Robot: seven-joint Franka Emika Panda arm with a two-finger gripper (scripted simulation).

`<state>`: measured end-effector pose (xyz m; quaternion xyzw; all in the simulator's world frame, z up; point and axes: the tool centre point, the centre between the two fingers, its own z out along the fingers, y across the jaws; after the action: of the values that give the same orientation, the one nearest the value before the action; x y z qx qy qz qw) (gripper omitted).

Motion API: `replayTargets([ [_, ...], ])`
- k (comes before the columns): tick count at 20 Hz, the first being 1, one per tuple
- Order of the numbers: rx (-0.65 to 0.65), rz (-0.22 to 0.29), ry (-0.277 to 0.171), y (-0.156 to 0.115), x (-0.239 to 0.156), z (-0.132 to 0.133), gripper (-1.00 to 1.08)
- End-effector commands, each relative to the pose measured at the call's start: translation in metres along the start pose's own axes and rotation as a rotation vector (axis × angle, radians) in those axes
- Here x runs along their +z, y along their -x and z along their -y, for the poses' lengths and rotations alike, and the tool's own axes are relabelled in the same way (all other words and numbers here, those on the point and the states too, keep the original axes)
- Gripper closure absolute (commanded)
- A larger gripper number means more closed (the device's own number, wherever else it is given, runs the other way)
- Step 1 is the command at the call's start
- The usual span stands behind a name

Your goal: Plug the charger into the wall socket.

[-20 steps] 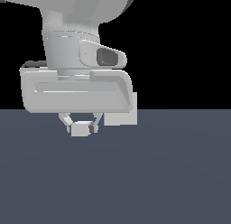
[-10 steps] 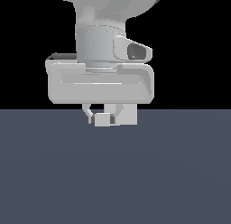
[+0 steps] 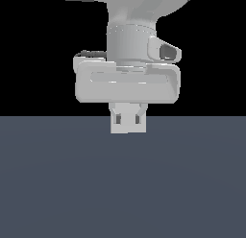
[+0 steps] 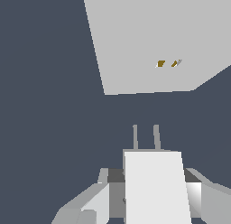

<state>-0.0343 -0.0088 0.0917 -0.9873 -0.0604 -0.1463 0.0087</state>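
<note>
— Where's the charger?
— Clamped in my tool, prongs forward.
— And the socket?
— Ahead, apart. Its holes sit off the prongs' line, so I'd judge alignment comes first.

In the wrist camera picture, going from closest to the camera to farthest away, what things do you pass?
Fingers → charger held between them → its prongs → bare dark floor → wall socket.
</note>
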Motion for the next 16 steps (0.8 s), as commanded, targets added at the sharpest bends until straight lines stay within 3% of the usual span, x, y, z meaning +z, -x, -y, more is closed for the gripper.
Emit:
replayTargets([
  [1, -0.018, 0.000, -0.006, -0.004, -0.002, -0.007, 1.08],
  [16, -0.052, 0.003, -0.016, -0.012, -0.005, -0.022, 1.08],
])
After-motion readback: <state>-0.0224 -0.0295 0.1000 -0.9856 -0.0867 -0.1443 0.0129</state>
